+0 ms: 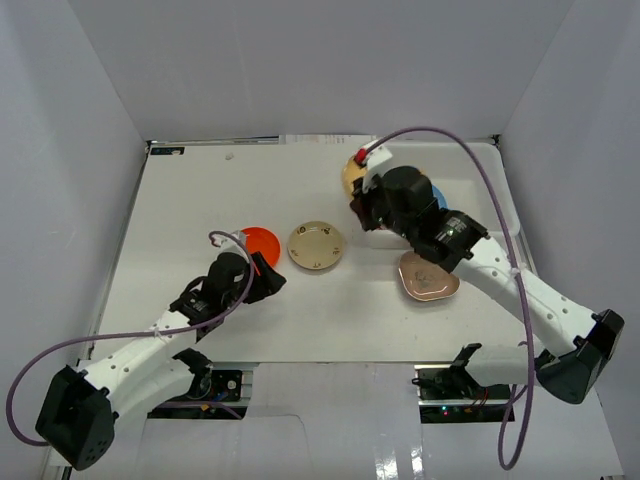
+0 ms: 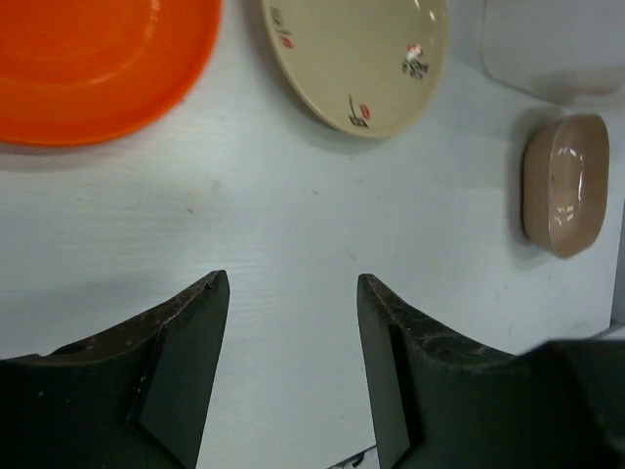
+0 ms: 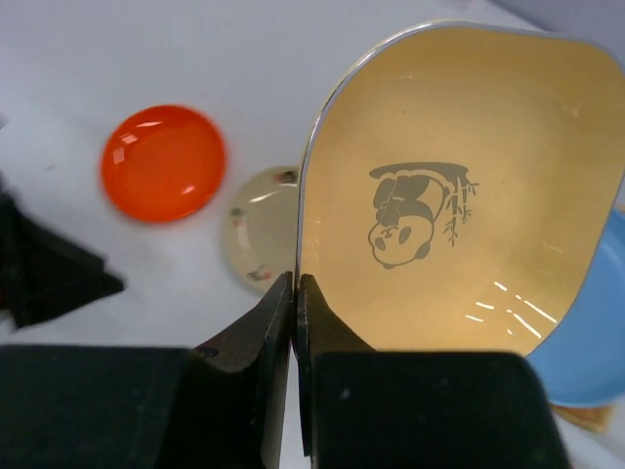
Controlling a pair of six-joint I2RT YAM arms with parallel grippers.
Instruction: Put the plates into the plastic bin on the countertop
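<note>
White walls (image 1: pixel 300 70) on three sides; black tag (image 1: pixel 168 151) far-left corner.

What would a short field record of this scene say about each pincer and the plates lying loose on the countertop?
Left pincer: open, empty, near the round orange-red plastic plate
Right pincer: shut on the rim of the yellow rounded-square plate with a panda print
Loose on the white countertop: orange-red plate, round cream patterned plate, pinkish-brown rounded-square plate
Partly hidden: round blue plate
</note>
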